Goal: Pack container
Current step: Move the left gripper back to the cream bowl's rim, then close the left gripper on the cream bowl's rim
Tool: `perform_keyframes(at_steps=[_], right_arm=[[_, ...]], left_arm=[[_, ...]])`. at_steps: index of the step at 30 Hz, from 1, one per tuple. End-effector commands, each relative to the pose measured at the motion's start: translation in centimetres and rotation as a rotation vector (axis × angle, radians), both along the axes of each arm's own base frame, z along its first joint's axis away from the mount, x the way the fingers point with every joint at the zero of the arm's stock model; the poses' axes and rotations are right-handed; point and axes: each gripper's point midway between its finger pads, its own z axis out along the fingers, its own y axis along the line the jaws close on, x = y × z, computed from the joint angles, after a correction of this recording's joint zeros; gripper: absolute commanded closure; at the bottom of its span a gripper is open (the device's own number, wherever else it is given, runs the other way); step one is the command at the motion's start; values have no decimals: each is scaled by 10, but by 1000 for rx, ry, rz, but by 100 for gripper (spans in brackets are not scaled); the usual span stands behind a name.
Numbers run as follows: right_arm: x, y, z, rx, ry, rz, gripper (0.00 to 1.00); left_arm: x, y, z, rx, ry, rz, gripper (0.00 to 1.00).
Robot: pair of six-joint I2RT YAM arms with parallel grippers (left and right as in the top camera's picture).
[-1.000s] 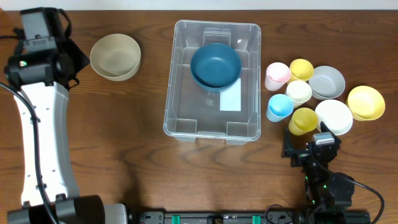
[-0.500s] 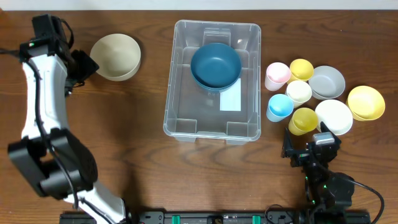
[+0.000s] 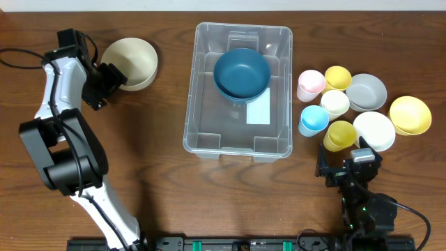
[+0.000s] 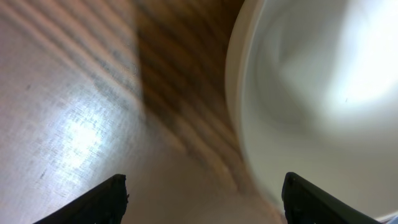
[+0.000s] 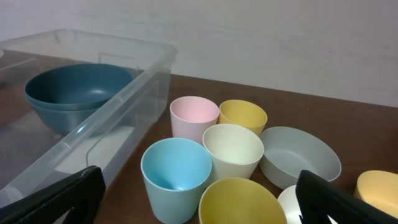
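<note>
The clear plastic container [image 3: 238, 90] stands mid-table with dark blue bowls [image 3: 241, 72] stacked in it; it also shows in the right wrist view [image 5: 93, 118]. A beige bowl [image 3: 129, 63] sits at the far left; in the left wrist view its rim [image 4: 311, 99] fills the right side. My left gripper [image 3: 111, 78] is open, right at the beige bowl's left rim, fingers [image 4: 202, 202] wide apart. My right gripper [image 3: 346, 169] is open near the front right, just in front of a yellow cup [image 5: 242, 202] and a light blue cup [image 5: 176, 177].
Right of the container stands a cluster: pink cup [image 3: 311, 84], yellow cup [image 3: 338, 77], cream cup [image 3: 335, 102], grey bowl [image 3: 366, 92], white bowl [image 3: 374, 130], yellow bowl [image 3: 410, 114]. A white label [image 3: 258, 111] lies on the container's base.
My left arm has swung in from the far left edge toward the beige bowl, and its gripper now sits at the bowl's left rim. The right arm has not moved.
</note>
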Motion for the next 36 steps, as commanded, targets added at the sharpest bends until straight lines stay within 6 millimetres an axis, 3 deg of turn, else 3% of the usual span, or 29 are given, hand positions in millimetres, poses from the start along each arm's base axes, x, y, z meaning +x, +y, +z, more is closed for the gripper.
perform_keyframes(at_steps=[1,9,16,27,36], right_arm=[[0,2,-1,-6,0,9,1],[0,2,-1,-6,0,9,1],[0,2,-1,-6,0,9,1],[0,2,-1,-6,0,9,1],[0,2,-1,-6,0,9,1]], left_arm=[[5,0,-2,-12,-20,5,20],[10,-1,-1,-7,-40,1,21],[12,0,0,-38,-37,127,31],[18,-14,0,-51,-40,151,33],[19,-14,-6,-62,-39,192,39]])
